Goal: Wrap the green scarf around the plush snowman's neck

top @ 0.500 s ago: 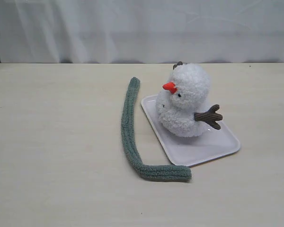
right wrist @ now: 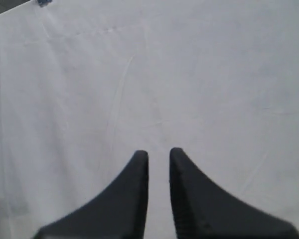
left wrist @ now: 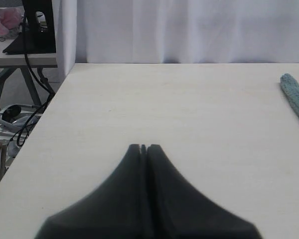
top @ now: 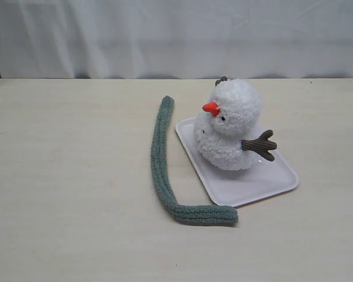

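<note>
The plush snowman (top: 230, 126) stands on a flat white tray (top: 265, 182) right of the table's middle, its orange nose pointing left and a brown twig arm sticking out at the right. Its neck (top: 220, 134) is a bare crease of white fluff. The green scarf (top: 162, 158) lies on the table left of the tray, running toward the front and bending right along the tray's near corner. One rounded scarf end (left wrist: 295, 97) shows in the left wrist view. My left gripper (left wrist: 144, 147) is shut and empty above bare table. My right gripper (right wrist: 158, 153) is slightly open, facing white cloth. Neither arm shows in the exterior view.
A white curtain (top: 176, 35) hangs behind the beige table (top: 65, 176). Off the table's left edge, in the left wrist view, stand another table with a black stand (left wrist: 37, 25) and loose cables (left wrist: 20, 119) on the floor.
</note>
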{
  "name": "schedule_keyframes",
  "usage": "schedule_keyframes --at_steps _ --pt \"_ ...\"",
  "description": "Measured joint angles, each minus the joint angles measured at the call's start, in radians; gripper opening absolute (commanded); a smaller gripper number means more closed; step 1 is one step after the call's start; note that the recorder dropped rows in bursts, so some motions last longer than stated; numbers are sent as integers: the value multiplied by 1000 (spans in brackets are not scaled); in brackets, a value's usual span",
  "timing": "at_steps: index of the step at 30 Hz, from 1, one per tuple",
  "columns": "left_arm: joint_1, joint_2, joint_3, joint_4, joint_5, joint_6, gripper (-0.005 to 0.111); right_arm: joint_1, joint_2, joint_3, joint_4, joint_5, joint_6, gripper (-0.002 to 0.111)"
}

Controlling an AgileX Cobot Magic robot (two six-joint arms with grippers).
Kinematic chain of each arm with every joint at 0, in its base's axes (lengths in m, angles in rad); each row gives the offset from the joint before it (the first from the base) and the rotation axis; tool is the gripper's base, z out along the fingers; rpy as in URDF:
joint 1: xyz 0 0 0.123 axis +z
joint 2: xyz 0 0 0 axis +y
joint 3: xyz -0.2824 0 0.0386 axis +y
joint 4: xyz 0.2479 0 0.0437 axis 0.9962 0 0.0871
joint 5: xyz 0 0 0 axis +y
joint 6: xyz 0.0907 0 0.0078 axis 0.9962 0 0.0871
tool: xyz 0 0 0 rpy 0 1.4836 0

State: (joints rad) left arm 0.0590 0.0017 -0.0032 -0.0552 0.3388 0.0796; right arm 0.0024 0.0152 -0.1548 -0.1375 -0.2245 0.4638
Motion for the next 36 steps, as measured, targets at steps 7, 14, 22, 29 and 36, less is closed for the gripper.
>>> schedule_keyframes --at_steps 7,14,22,29,36 --pt "0 0 0 0 0 0 0 0 193 -331 -31 409 -63 74" --pt "0 0 0 0 0 0 0 0 410 -583 122 813 -360 70" --pt "0 0 0 0 0 0 0 0 641 -699 721 1064 -908 64" --pt "0 0 0 0 0 0 0 44 834 -701 938 1151 -1117 63" --pt "0 0 0 0 0 0 0 345 977 -701 736 943 -956 63"
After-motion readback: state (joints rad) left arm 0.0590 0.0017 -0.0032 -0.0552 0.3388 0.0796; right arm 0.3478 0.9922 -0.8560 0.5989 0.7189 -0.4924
